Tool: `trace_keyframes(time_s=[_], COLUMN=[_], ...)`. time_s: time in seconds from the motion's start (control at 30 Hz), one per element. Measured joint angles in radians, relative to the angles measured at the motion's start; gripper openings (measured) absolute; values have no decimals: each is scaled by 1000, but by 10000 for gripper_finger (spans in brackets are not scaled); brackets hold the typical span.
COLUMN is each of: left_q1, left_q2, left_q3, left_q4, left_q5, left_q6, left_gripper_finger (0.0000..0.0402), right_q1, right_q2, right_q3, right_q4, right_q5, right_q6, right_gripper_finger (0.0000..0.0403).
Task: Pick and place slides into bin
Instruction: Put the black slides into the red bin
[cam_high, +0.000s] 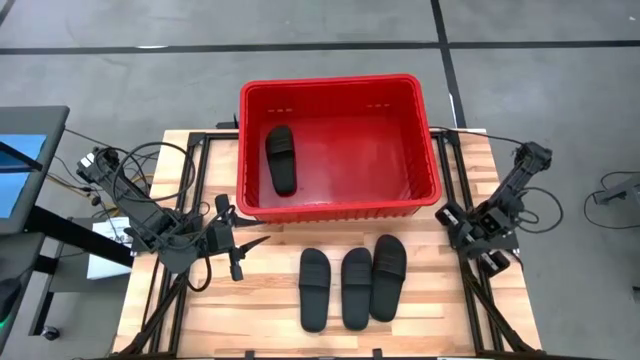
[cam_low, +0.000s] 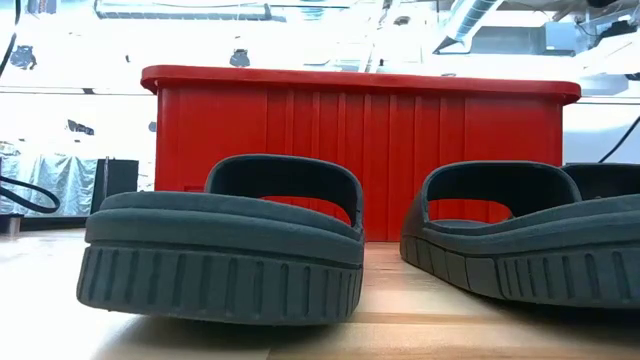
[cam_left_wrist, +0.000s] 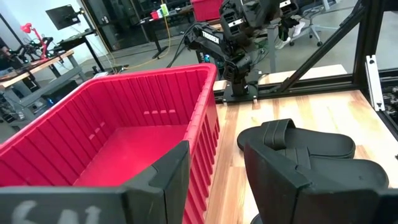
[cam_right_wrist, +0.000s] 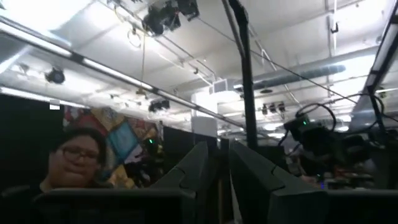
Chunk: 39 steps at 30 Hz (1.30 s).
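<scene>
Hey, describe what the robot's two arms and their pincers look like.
Both arms are dark, jointed and blocky. The left arm trails black cables and ends in a pincer with two pointed black fingers. The right arm looks alike; its pincer has flat, dark, angular fingers.

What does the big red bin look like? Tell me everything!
The bin is a big red rectangular tub that looks like plastic. It has a rolled rim, ribbed walls and small slots near the top. It stands upright and open at the far side of the wooden table, between the two arms. One black slide lies flat inside, by the left wall; the rest of its floor is bare. Three more slides lie on the table in front of it, not touching it. No gripper touches it.
</scene>
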<state>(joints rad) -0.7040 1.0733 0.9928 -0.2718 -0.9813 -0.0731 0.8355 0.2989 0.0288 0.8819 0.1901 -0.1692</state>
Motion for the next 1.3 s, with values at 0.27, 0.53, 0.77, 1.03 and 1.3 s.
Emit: trace_keyframes(time_s=[0.27,0.53,0.77,1.03,1.3], left_q1=[0,0,0,0,0], left_q2=[0,0,0,0,0], left_q3=[0,0,0,0,0], left_q4=[0,-1,-1,-1,-2], left_q5=[0,35,35,36,35], left_q6=[1,0,-1,-21,-24], left_gripper_finger=[144,144,144,144,144], right_q1=[-113,-196,-193,-93,83], right_q2=[170,372,510,599,722], right_q3=[36,242,380,465,529], right_q4=[-76,-527,-911,-1189,-1377], right_q5=[168,230,230,238,314], right_q6=[22,392,702,977,1259], right_gripper_finger=[61,61,61,53,11])
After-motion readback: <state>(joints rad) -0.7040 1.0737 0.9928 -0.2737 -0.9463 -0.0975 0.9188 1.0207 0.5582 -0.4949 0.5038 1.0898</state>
